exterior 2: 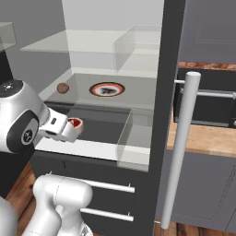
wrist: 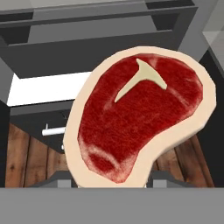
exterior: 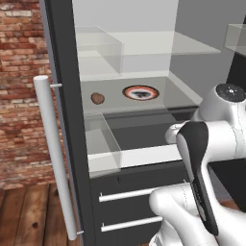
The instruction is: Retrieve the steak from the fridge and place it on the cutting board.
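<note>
Fridge (exterior: 67, 96): door open, grey bar handle (exterior: 55, 158) at left | glass shelf (exterior 2: 110, 99): carries red-rimmed plate (exterior: 140, 92) and brown lump (exterior: 97, 98), apart from each other | gripper (exterior 2: 73, 126): clenched on steak (wrist: 140, 118), held in front of the lower shelf, above the drawers (exterior 2: 106, 198)

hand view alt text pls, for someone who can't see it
A raw red steak with a pale fat rim and a white T-shaped bone, seen close up, held in the end effector. Behind it are the open fridge, its white shelf edge and a wooden floor below.
</note>
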